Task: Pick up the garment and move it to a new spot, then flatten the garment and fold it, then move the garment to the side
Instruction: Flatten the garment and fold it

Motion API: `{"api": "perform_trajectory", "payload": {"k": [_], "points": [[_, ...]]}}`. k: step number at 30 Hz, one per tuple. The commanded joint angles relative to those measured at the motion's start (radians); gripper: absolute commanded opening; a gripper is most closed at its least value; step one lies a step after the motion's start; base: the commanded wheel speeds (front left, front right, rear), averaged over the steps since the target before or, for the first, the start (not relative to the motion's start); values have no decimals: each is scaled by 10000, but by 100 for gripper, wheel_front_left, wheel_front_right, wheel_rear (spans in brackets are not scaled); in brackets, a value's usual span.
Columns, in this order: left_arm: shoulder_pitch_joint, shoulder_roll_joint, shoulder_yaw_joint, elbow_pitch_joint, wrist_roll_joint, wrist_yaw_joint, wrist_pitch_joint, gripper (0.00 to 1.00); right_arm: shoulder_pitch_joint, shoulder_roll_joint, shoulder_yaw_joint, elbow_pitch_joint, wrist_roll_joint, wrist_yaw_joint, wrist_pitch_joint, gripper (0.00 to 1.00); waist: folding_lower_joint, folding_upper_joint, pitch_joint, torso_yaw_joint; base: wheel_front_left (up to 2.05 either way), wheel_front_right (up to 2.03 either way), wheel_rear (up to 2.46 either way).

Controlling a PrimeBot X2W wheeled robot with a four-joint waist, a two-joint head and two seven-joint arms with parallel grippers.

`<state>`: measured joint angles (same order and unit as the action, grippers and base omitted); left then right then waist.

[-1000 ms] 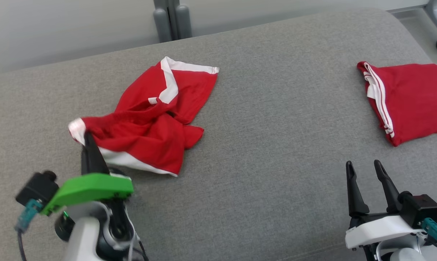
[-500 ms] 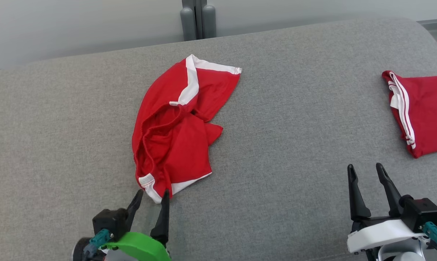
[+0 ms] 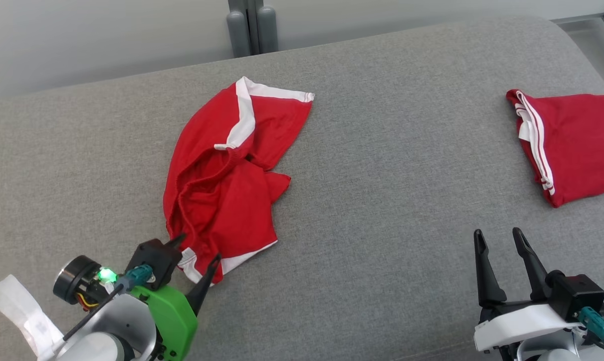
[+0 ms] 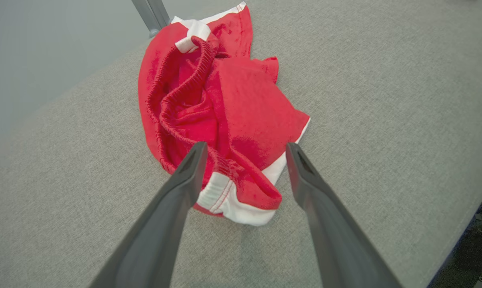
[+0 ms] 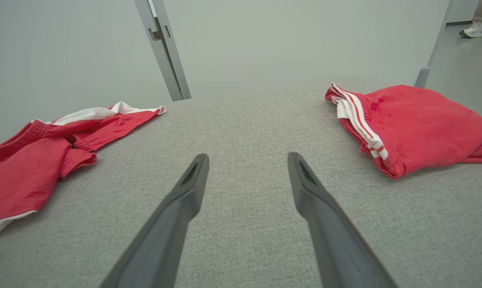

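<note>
Left gripper (image 3: 199, 247) open at the near corner of the crumpled red garment (image 3: 221, 185).

In the head view the red garment lies bunched on the grey cushion (image 3: 382, 210), toward 10 o'clock from the middle, and its white-edged corner points to 7 o'clock. There the left gripper has its two fingers spread wide, one at each side of this corner. They hold nothing, and I cannot tell if the tips touch the cloth. The right gripper (image 3: 497, 232) is at 5 o'clock, fingers also parted and empty, over bare cushion and well apart from the garment. A folded red piece (image 3: 572, 145) with white stripes rests at 2 o'clock.
</note>
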<state>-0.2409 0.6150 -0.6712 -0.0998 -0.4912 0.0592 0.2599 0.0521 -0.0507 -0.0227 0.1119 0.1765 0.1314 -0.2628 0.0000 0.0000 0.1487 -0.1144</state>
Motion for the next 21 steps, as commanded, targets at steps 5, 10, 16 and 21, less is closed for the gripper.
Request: {"api": "perform_trajectory", "payload": {"k": [5,10,16,21], "points": [[-377,202,-4,770,-219,-220,406,100,18,-7,17,58,133,-15,-25,100,0,0,92,-421,0,0,0],[-393,342,-30,1300,-474,-341,942,24,-30,-5,-30,68,211,-15,-25,100,0,0,154,-564,0,0,0],[-342,-118,398,1185,-1908,-452,1530,0,-122,-8,-79,55,275,-16,-25,100,0,0,118,-684,0,0,0],[-1407,-1043,1156,111,-3483,-578,1807,0,-221,-5,-22,107,252,-16,-25,100,0,0,23,-766,0,0,0]]}}
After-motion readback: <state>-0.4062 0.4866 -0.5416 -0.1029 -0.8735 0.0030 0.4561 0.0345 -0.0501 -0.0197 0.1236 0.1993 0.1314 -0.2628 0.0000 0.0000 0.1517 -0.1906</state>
